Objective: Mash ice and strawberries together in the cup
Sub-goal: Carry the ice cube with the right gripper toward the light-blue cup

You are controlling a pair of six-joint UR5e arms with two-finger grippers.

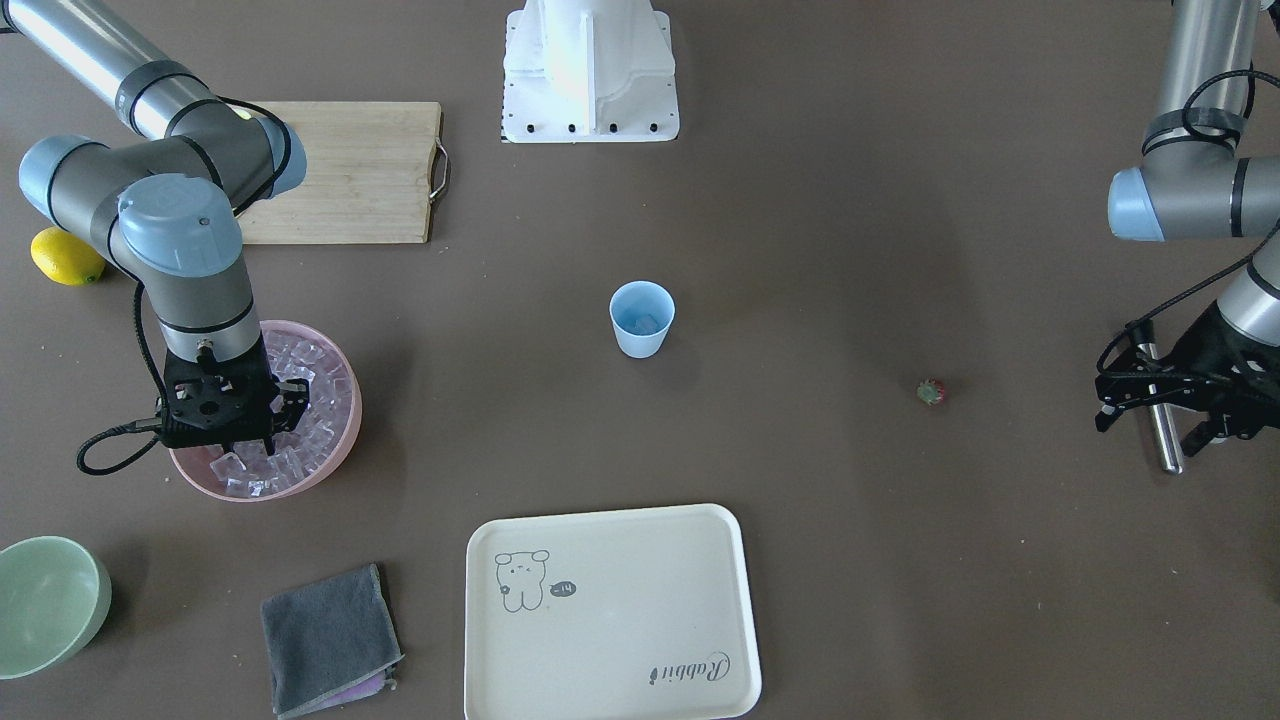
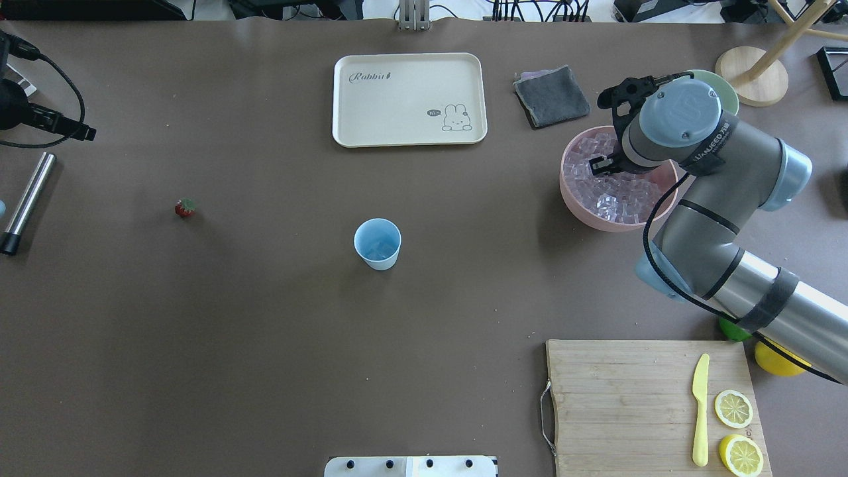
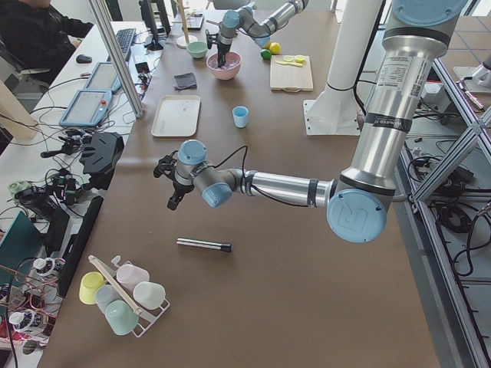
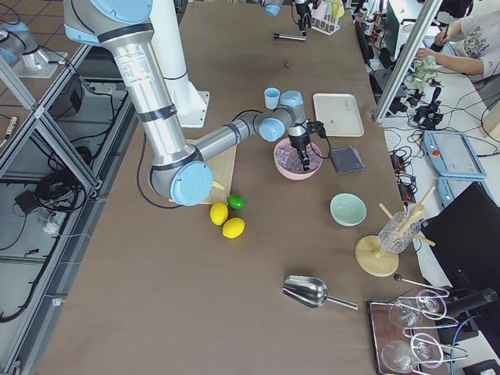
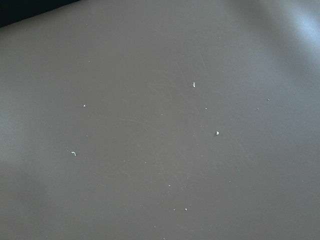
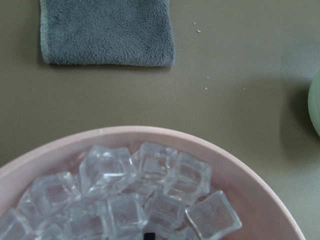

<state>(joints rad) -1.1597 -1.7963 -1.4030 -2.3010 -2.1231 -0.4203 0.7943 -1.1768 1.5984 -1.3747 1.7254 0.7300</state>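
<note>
The light-blue cup (image 2: 377, 244) stands upright mid-table with a few clear ice cubes inside. More ice (image 2: 609, 199) fills the pink bowl (image 2: 576, 205). My right gripper (image 1: 240, 425) reaches down into that bowl among the cubes. Its fingertips are hidden, so I cannot tell whether it holds one. In the right wrist view, ice (image 6: 150, 200) and the bowl rim (image 6: 240, 165) fill the lower half. The tiny strawberry (image 2: 185, 208) lies alone on the table. My left gripper (image 1: 1115, 385) hovers open and empty near the table's end, past the strawberry.
A metal rod (image 2: 26, 199) lies on the table by the left gripper. Behind the cup sit a cream tray (image 2: 411, 99) and a grey cloth (image 2: 551, 96). A green bowl (image 1: 45, 605) stands beyond the pink bowl. A cutting board (image 2: 629, 397) carries a yellow knife (image 2: 700, 411) and lemon halves (image 2: 733, 409).
</note>
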